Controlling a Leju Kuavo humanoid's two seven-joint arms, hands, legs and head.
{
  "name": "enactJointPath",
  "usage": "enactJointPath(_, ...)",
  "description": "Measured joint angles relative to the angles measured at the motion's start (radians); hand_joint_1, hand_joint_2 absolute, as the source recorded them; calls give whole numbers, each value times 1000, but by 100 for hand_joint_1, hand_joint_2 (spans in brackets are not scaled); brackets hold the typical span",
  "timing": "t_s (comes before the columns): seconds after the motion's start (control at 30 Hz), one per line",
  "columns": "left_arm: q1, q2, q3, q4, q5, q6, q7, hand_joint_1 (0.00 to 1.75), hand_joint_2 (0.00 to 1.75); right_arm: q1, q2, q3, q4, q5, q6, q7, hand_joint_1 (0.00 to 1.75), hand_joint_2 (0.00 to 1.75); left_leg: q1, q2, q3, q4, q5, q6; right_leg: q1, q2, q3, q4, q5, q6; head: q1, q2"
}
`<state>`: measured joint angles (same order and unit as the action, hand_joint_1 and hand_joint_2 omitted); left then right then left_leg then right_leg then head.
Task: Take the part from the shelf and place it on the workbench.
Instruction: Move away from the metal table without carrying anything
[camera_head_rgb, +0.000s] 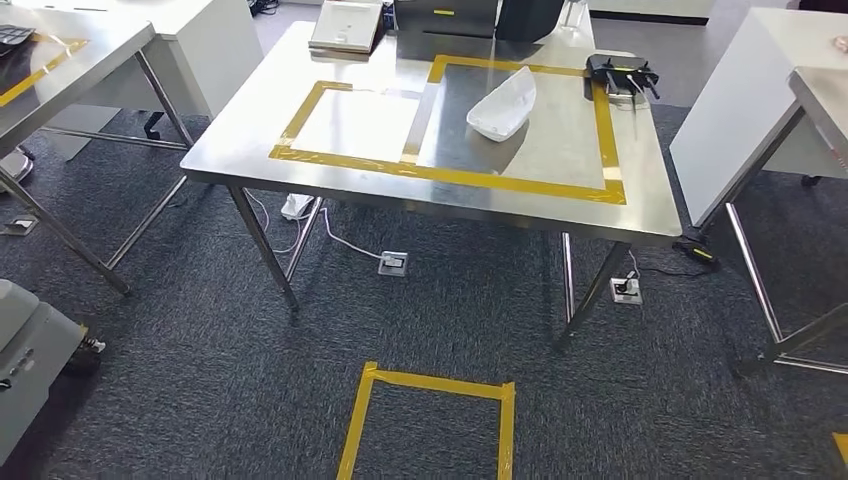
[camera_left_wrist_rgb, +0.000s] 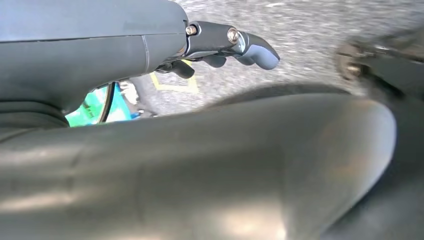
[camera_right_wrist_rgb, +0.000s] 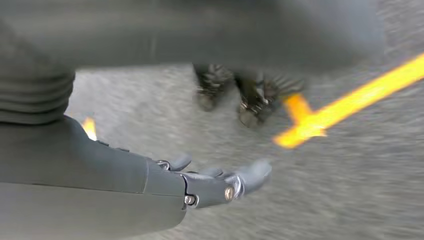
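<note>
My left hand (camera_left_wrist_rgb: 225, 47) hangs at my side above the grey carpet (camera_left_wrist_rgb: 310, 35), its fingers (camera_left_wrist_rgb: 257, 50) loosely curled and a little apart, with nothing between them. My right hand (camera_right_wrist_rgb: 220, 182) hangs low over the carpet too, palm turned open, its fingers (camera_right_wrist_rgb: 255, 175) stretched out and apart, holding nothing. Its wrist view is blurred, with a streak of yellow floor tape (camera_right_wrist_rgb: 350, 107) running across it.

From my head view, the white part (camera_head_rgb: 503, 104) lies on the steel table (camera_head_rgb: 330, 185) ahead of me, inside the larger yellow-taped rectangle (camera_head_rgb: 520, 182), in its far half. It is a long, boat-shaped shell; its long axis runs diagonally, with the narrower end pointing away from me and to the right and the broader end nearer me and to the left. It casts a dark reflection on the steel just in front of it.

A black device (camera_head_rgb: 620, 75) sits at the far right edge of the table, well apart from the part. A yellow tape square (camera_head_rgb: 430, 425) marks the carpet near my feet.
</note>
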<state>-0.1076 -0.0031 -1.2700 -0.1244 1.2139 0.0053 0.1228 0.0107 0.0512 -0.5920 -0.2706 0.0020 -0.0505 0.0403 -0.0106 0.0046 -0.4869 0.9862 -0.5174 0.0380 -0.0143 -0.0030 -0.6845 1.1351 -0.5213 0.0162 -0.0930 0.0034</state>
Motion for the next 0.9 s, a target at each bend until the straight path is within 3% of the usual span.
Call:
enactJointPath(0.03,1,2,-2,1,-3,0,12,0,0,-1,8,-6,10,2,-1,7,0,175,-1,2,-16,1,12,1,-1,0,-12,65,-49,1,0,0)
enactJointPath(0.07,3,4,-6,2,-9,0,24,0,0,-3,14,-9,18,7,1,11,0,175,-2,4,-33,4,24,0,0,1,-18,124,-75,3,0,0)
enactJointPath(0.1,3,5,-11,3,-17,0,37,0,0,-5,19,-11,26,12,5,11,0,175,-2,5,-50,7,36,0,0,1,-14,163,-77,3,0,0)
enactJointPath(0.13,4,6,-17,3,-26,0,47,0,0,-7,22,-12,32,19,11,7,0,175,-2,7,-68,13,47,-2,0,1,3,173,-56,3,0,0)
enactJointPath(0.2,3,8,-30,3,-38,0,57,0,0,-12,25,-13,39,37,23,-8,0,175,-1,8,-105,30,66,-8,0,1,89,91,-5,0,0,0)
enactJointPath(0.27,3,9,-37,3,-37,0,44,0,0,-21,24,-12,43,55,26,-18,0,175,-2,9,-133,47,81,-19,4,1,188,-47,-18,-7,1,0)
enactJointPath(0.3,2,9,-38,3,-32,0,29,0,0,-26,22,-12,45,61,22,-17,0,175,-3,9,-139,52,89,-25,7,2,214,-93,-36,-11,2,0)
enactJointPath(0.33,1,10,-38,3,-26,0,11,0,0,-31,20,-11,48,64,15,-9,0,175,-2,10,-143,52,97,-31,10,2,222,-116,-46,-18,2,0)
enactJointPath(0.4,-2,10,-38,3,-17,0,-27,0,0,-40,18,-8,55,77,5,21,0,175,1,9,-148,51,109,-44,10,-1,209,-122,-32,-32,2,0)
enactJointPath(0.43,-4,10,-38,3,-16,0,-42,0,0,-45,17,-3,59,89,4,37,0,175,2,6,-155,60,95,-50,9,-3,199,-123,-20,-41,2,0)
enactJointPath(0.5,-8,8,-39,2,-24,0,-58,0,0,-54,18,13,63,122,12,52,0,175,7,0,-181,132,12,-61,6,-6,173,-126,7,-53,1,0)
enactJointPath(0.57,-17,4,-45,1,-41,0,-60,0,0,-57,21,37,63,157,27,43,0,175,12,-2,-206,256,-76,-70,7,-7,141,-125,33,-56,1,0)
enactJointPath(0.6,-23,1,-49,0,-51,0,-58,0,0,-59,23,50,64,174,36,32,0,175,14,-2,-208,304,-88,-73,7,-9,124,-124,46,-54,1,0)
enactJointPath(0.63,-29,-2,-54,-1,-59,0,-56,0,0,-62,26,61,65,187,43,22,0,175,15,-2,-197,324,-75,-74,7,-10,106,-123,59,-52,1,0)
enactJointPath(0.67,-34,-5,-59,-2,-65,0,-56,0,0,-66,29,71,66,197,48,14,0,175,16,-2,-169,309,-48,-75,7,-11,89,-122,72,-49,1,0)
enactJointPath(0.7,-39,-8,-63,-3,-70,0,-56,0,0,-70,32,81,67,204,50,11,0,175,18,-2,-123,259,-22,-74,7,-11,75,-120,85,-46,1,0)
enactJointPath(0.73,-46,-11,-66,-3,-74,0,-57,0,0,-74,35,89,68,211,50,12,0,175,18,-3,-64,184,-16,-72,8,-10,62,-117,96,-41,1,0)
enactJointPath(0.8,-60,-17,-71,-5,-79,0,-61,0,0,-82,40,104,69,221,46,22,0,175,14,-7,25,52,-34,-61,7,-10,50,-114,117,-30,1,0)
enactJointPath(0.83,-65,-21,-74,-6,-81,1,-62,0,0,-85,41,110,70,226,43,28,0,175,9,-8,41,19,-45,-53,6,-11,47,-116,128,-23,1,0)
enactJointPath(0.9,-68,-26,-78,-7,-83,1,-66,0,0,-86,43,119,74,231,39,43,0,175,4,-6,26,9,-31,-36,0,-11,43,-120,144,-9,0,0)
